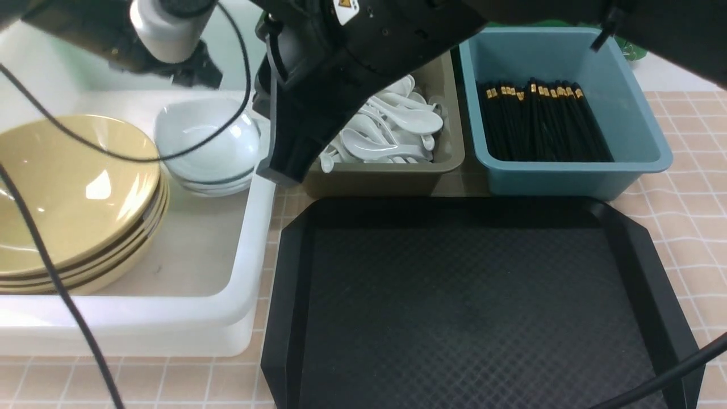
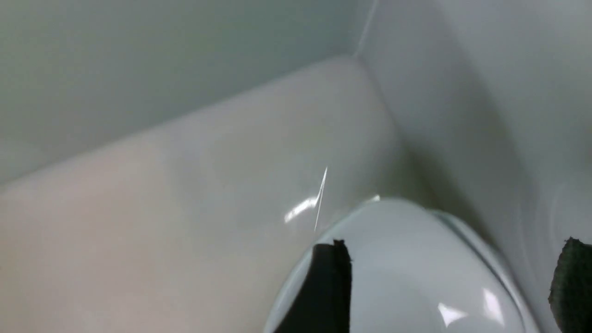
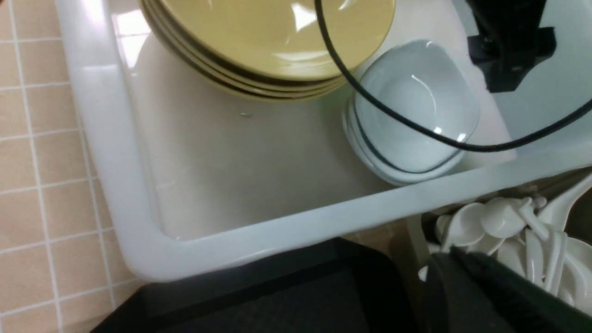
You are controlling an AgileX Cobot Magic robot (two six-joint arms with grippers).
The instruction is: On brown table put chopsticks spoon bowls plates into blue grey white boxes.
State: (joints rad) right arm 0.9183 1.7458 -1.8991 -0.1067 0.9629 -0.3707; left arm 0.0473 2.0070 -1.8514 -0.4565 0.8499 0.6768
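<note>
Peach-tiled table (image 1: 681,227) runs under everything. Nearest, at 6 o'clock, lies a bare black tray (image 1: 471,307). At 9 o'clock the white box (image 1: 255,255) holds a stack of yellow plates (image 1: 68,193), and just beyond them, toward 10 o'clock, the stacked white bowls (image 1: 204,142) sit in its far corner. Over these hangs the left claw (image 2: 453,245), jaws wide apart and gripping nothing, with one pad above the top bowl's hollow and the other out past its rim by the box wall. At 12 o'clock the grey box (image 1: 386,179) is heaped with white spoons (image 1: 397,130); the right claw (image 3: 485,296) hovers there with jaws together and nothing seen in them. At 1 o'clock the blue box (image 1: 545,179) holds black chopsticks (image 1: 539,119). The bowls look glazed, so I judge them rigid, slick, easily chipped and of moderate weight. They are best pinched across the rim wall, one pad inside and one outside, and set down gently.
</note>
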